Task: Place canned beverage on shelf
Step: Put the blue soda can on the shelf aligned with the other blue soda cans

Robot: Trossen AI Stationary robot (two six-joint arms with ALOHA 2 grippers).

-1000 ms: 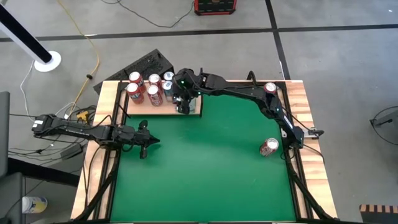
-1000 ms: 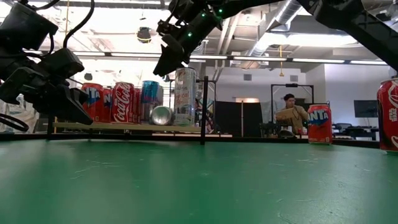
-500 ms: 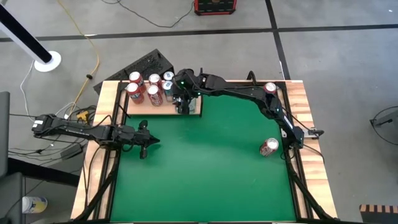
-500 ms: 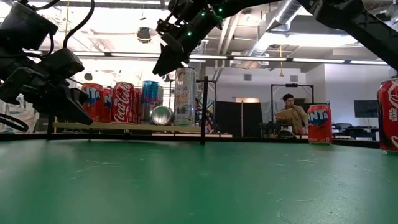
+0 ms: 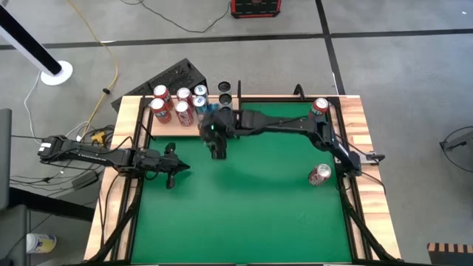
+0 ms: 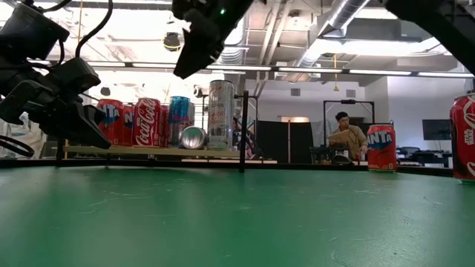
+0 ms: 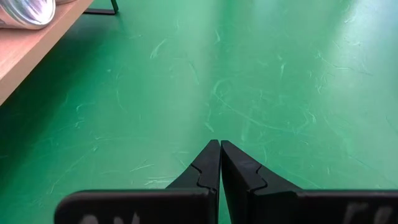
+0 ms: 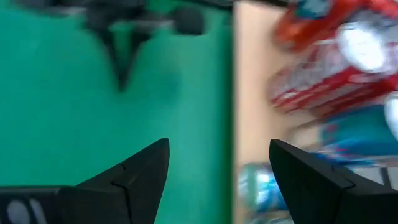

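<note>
The right gripper [image 5: 215,150] is hanging above the green table [image 5: 244,199] just off the shelf [image 5: 171,131], fingers apart and empty, while cans [image 5: 182,111] are standing on that shelf and the left gripper [image 5: 171,181], fingers together, is waiting near the table's left edge.

The shelf [image 5: 194,127], just beside the right gripper [image 5: 217,150], is pale bare wood with visible grain, matt. The cans [image 6: 148,122] on it are glossy printed metal with shiny silver tops. Under both grippers the tabletop [image 7: 280,93] is smooth, hard green, slightly shiny and faintly scuffed. The left gripper [image 7: 220,163] has dull black plastic fingers.
</note>
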